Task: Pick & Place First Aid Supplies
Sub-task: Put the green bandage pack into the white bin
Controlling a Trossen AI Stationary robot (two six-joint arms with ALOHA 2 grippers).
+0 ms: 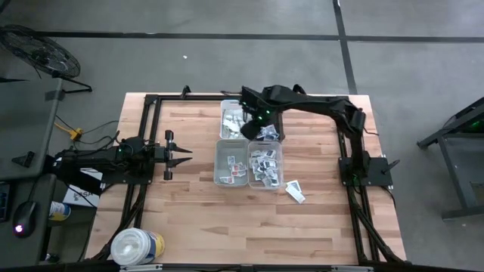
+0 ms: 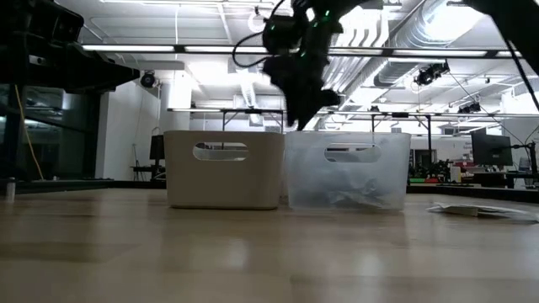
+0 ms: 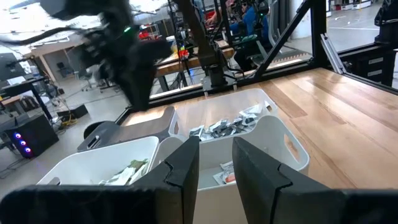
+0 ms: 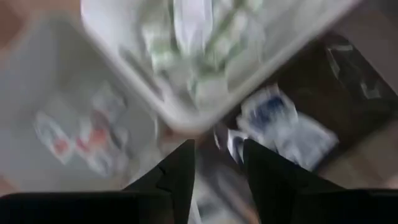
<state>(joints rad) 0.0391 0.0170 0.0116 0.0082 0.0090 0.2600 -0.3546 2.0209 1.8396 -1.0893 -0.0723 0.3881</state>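
Four small bins stand in a block at mid-table. The far white bin (image 1: 231,119) holds greenish-white packets (image 4: 186,37). The dark bin (image 4: 336,81) beside it holds blue-white packets (image 4: 280,121). The near grey bin (image 1: 231,164) has a few packets, and the near clear bin (image 1: 265,166) has many. My right gripper (image 4: 217,171) hangs over the block's middle (image 1: 252,127), pointing steeply down, open, with nothing held between its fingers. My left gripper (image 1: 184,155) rests level at the table's left, open by a narrow gap (image 3: 216,163) and empty.
Two loose packets (image 1: 294,190) lie flat on the table near the clear bin's right corner. A big white round tub (image 1: 136,245) stands at the near left corner. A black frame rail (image 1: 151,113) runs along the table's far and left edges.
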